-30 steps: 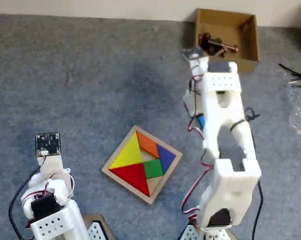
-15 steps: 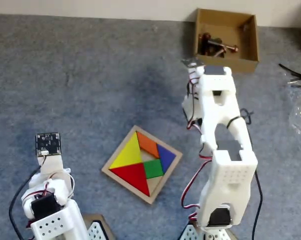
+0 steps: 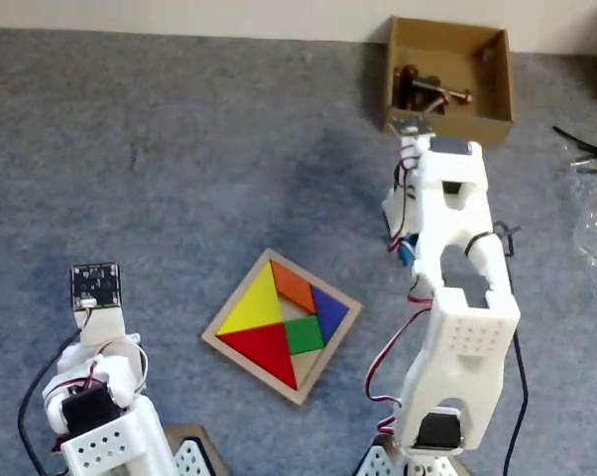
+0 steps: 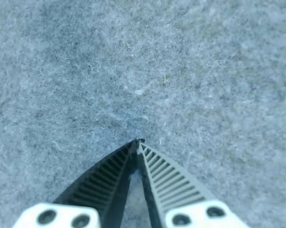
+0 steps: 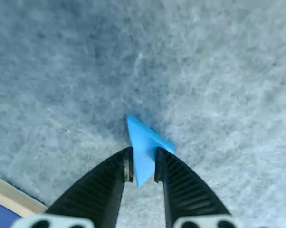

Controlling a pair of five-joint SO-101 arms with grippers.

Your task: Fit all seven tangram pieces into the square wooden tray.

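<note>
Rightward the right arm has swung since earlier. Nearest, the left gripper (image 4: 139, 141) sits pressed together, empty. The square wooden tray (image 3: 305, 369) lies midway. Farther, off its right side, the right gripper (image 5: 143, 164) pinches the light-blue triangular tangram piece (image 5: 144, 137).

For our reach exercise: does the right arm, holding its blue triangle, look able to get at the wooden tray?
Probably yes: bare carpet lies between the right gripper, clamping the blue triangle, and the wooden tray.

No lettering, number, label or sign was legible on the wooden tray (image 3: 354, 308), the cardboard box (image 3: 492, 129) or the grey carpet (image 3: 179, 149).
</note>
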